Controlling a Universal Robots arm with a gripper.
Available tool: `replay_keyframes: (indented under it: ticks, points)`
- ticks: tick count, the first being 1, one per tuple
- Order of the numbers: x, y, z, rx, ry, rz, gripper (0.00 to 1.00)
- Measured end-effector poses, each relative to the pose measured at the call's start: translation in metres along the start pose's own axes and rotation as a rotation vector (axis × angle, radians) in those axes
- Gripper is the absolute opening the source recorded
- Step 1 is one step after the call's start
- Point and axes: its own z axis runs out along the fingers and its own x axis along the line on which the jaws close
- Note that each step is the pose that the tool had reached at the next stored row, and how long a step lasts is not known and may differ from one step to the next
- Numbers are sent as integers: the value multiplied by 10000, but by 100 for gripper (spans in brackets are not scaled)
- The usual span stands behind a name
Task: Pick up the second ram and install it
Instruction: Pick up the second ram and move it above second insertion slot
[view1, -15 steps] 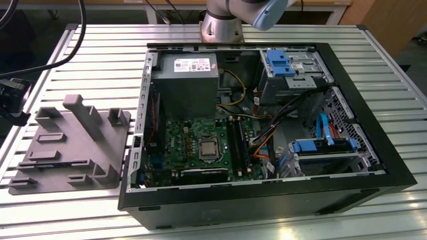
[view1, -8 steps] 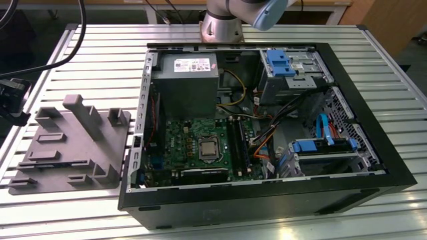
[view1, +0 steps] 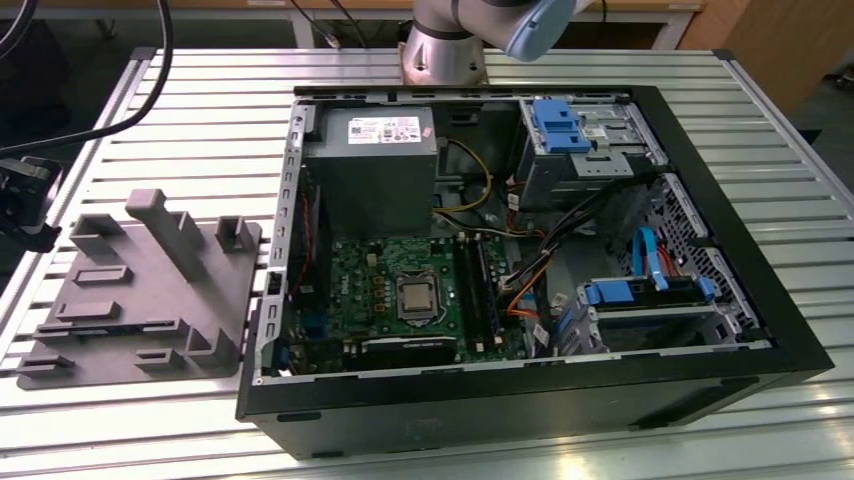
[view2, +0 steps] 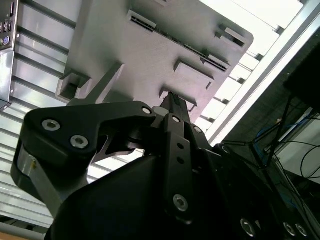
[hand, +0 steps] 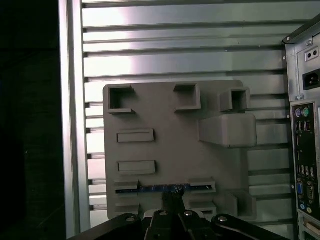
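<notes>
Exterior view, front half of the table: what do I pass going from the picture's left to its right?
Grey holder tray → green motherboard inside the open computer case → blue drive bracket → the case's black side wall.

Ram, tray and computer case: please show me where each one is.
ram (hand: 150, 188), first wrist view, on its blue edge showing in the slot.
tray (hand: 175, 145), first wrist view, on its bare flat face.
case (view1: 534, 410), exterior view, on its black outer wall.
</notes>
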Motion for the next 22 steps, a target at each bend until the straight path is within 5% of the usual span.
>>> replay_keyframes:
  ticks: [22]
  points:
    - [3, -1, -1, -29, 58, -1342, 11]
